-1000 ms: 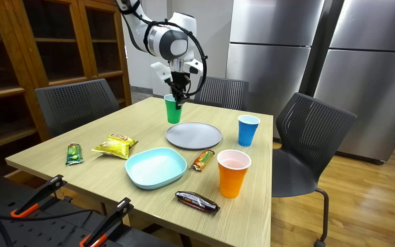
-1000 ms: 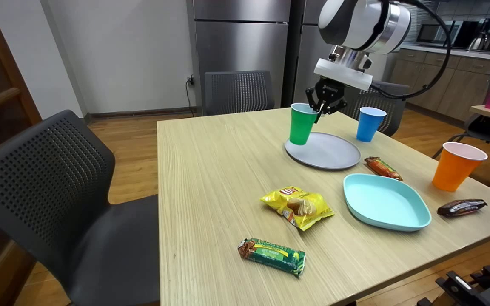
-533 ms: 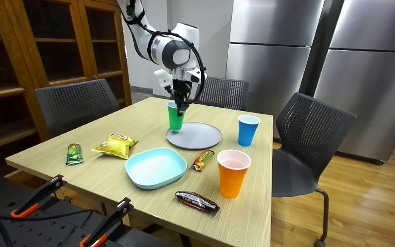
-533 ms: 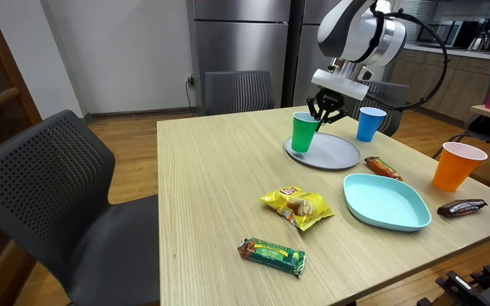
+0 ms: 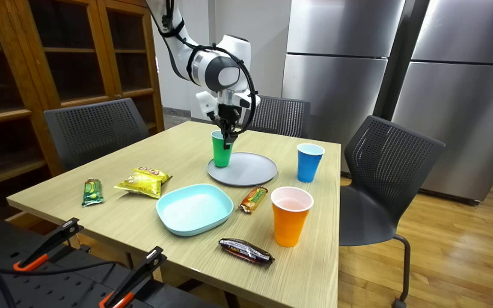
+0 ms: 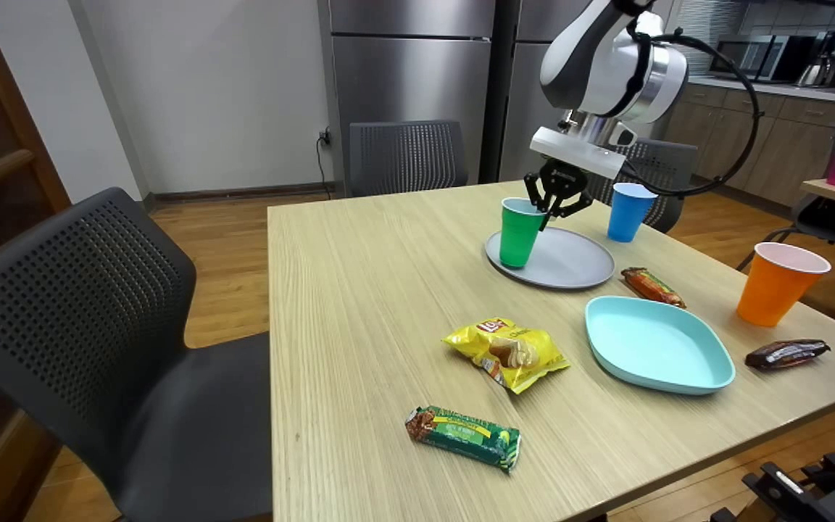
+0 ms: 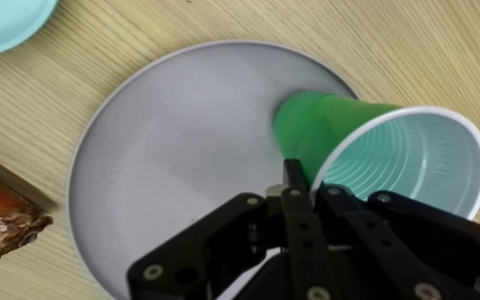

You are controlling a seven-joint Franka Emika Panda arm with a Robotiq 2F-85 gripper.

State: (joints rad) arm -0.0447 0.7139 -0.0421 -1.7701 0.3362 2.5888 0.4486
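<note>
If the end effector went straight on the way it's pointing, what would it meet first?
Probably the gray plate: the end effector points down, pinching the green plastic cup by its rim, and the cup's base would land first. Whether it already touches is unclear.

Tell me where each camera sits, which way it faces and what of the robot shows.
In an exterior view: camera higher than the table, facing across it toward refrigerators and wooden cabinet; arm and end effector show.
In an exterior view: camera higher than the table, facing past the chip bag toward refrigerators and kitchen cabinets; arm and end effector show.
Wrist view: mounted on the arm, facing down onto gray plate and green cup; end effector pinches the cup's rim.
Shared by both exterior views: gray plate, green cup, end effector.
</note>
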